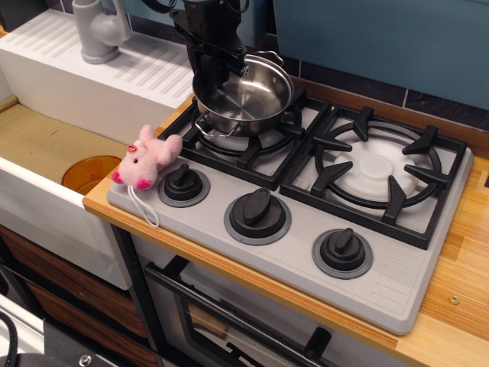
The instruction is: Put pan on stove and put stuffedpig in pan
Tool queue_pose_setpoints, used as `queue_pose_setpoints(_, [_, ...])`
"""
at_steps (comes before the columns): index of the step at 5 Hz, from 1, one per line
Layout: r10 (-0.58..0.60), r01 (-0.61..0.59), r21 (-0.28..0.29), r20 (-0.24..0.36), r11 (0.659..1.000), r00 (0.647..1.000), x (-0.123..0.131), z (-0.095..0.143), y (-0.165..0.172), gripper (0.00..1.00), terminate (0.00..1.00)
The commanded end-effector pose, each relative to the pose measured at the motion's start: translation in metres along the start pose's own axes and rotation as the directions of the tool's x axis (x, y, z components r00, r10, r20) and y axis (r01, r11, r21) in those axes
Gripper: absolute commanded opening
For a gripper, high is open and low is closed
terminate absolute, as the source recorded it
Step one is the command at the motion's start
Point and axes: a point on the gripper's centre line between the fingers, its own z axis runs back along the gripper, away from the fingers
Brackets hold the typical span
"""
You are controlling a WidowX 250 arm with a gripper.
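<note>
The shiny steel pan (pixel 252 95) sits level on the left burner grate of the grey stove (pixel 306 256). My black gripper (pixel 221 70) comes down from above and is shut on the pan's left rim, one finger inside and one outside. The pink stuffedpig (pixel 145 160) lies on the stove's front left corner, beside the left knob (pixel 184 183), with its white string hanging over the edge. The pan is empty inside.
The right burner (pixel 376 168) is bare. A white sink (pixel 46 145) with an orange drain plate (pixel 88 172) lies to the left, with a grey faucet (pixel 99 30) behind. Wooden counter (pixel 458 283) runs on the right; a blue wall stands behind.
</note>
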Motion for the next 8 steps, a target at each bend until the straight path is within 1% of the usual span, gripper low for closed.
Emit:
queue_pose_setpoints(1, [-0.023,0.023,0.019,0.045,1.0,0.999,0.018,0.032,0.007,1.0,0.0])
queue_pose_setpoints(2, [-0.01,0.009,0.031,0.005,0.999,1.0,0.02,0.055,0.004,1.0,0.0])
queue_pose_setpoints(3, [-0.019,0.02,0.045,-0.026,0.999,0.999,0.024,0.079,0.001,1.0,0.0])
queue_pose_setpoints(4, [-0.121,0.123,0.021,-0.047,0.992,0.991,0.03,0.102,0.001,1.0,0.0])
queue_pose_setpoints(8, [-0.121,0.123,0.021,-0.047,0.992,0.991,0.03,0.102,0.001,1.0,0.0])
